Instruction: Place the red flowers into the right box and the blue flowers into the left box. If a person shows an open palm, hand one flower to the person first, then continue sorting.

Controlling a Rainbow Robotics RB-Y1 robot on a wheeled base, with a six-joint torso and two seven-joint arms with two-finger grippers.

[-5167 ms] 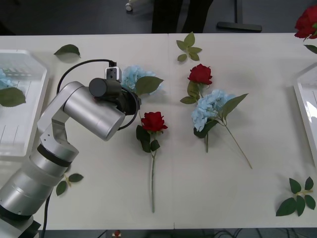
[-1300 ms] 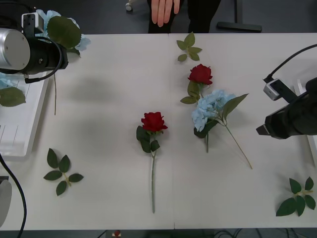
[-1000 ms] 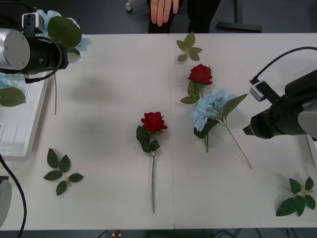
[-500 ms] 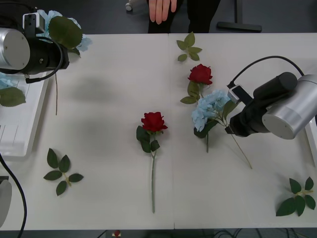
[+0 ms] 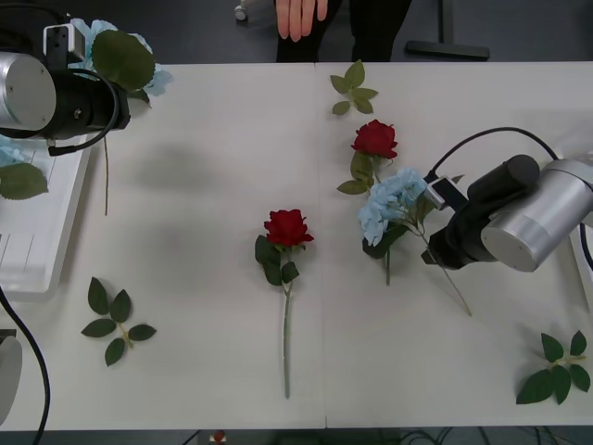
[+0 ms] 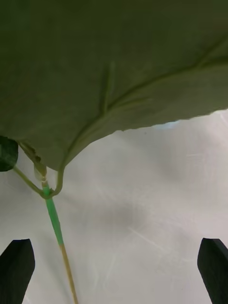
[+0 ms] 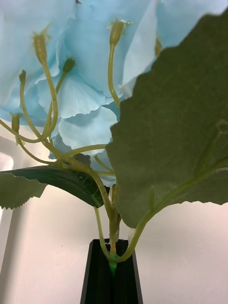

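Left tool (image 7: 112,273) pinching hydrangea (image 5: 111,56) stem at counter's far-left corner; right tool (image 6: 114,266) spread above mid-counter hydrangea (image 5: 394,206). Palm (image 5: 298,17) waiting: risk of ignored handover, or thin stem slipping.

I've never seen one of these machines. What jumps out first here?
On the far left, the left gripper holds a fluffy blue flower in the air by its stem, beside the left box. The right gripper, fingers apart, sits low over another blue flower mid-table. A person's hand hangs at the table's far edge.
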